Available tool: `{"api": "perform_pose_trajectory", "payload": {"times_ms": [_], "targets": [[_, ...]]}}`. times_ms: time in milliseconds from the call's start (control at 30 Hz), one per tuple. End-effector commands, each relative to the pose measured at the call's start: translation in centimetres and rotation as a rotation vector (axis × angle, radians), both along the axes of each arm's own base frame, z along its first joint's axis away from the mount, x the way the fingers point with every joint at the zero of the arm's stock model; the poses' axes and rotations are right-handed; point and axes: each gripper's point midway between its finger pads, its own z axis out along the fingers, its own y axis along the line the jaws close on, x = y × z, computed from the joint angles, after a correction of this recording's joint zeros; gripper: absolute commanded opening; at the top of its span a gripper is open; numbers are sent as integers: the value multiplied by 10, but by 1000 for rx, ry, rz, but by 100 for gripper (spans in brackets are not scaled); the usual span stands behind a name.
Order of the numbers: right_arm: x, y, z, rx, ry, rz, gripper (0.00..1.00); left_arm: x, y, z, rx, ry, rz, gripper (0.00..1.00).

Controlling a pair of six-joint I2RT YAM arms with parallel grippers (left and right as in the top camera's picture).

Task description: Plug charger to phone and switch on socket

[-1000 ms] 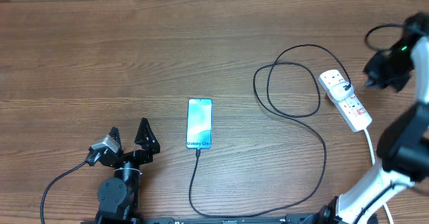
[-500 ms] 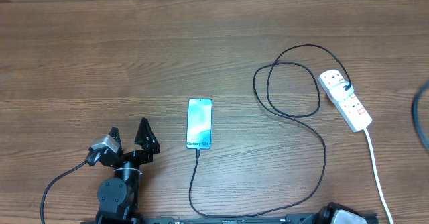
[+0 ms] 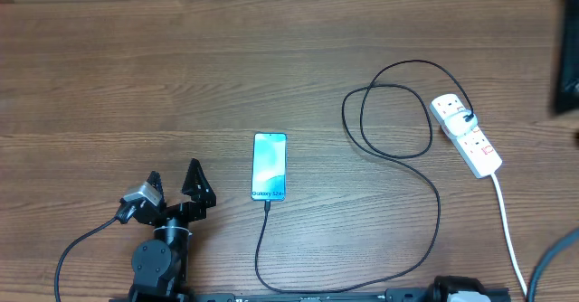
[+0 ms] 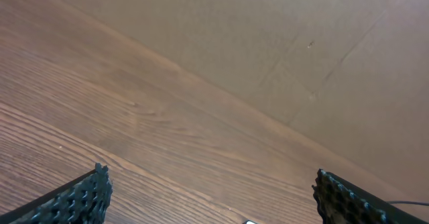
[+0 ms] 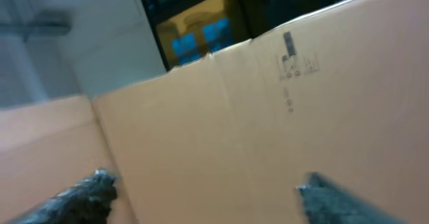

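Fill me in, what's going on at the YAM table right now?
Nothing is being held. The left gripper rests at the near-left of the table, fingers open and empty. The right gripper, also open and empty, points at a cardboard wall. The charger runs from the socket in a loop to the phone's near end and looks plugged in. The socket's switch state is too small to read.

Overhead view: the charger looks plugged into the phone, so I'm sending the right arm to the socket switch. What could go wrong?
1. The charger has a loop lying right beside the socket. An arm coming in low could snag it and tug the connector out of the phone.
2. The right gripper, open, faces only blurred cardboard in its wrist view. The socket is out of its sight, so you would be aiming from overhead alone.
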Motion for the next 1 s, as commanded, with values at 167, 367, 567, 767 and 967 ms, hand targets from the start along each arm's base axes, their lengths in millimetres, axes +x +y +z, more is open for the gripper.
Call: {"api": "perform_pose_trajectory", "payload": {"times_ms": [167, 367, 567, 767, 967], "targets": [[-38, -44, -44, 80, -31, -264, 100, 0, 0, 0, -7, -5, 0, 100], [-74, -79, -80, -174, -150, -539, 100, 0, 0, 0, -6, -5, 0, 100], [-96, -105, -112, -237, -168, -707, 100, 0, 0, 0, -7, -5, 1, 100], [-114, -129, -132, -228, -177, -885, 100, 0, 0, 0, -7, -5, 0, 99], [-116, -146, -138, -285, -170, -1058, 100, 0, 0, 0, -7, -5, 0, 100]]}}
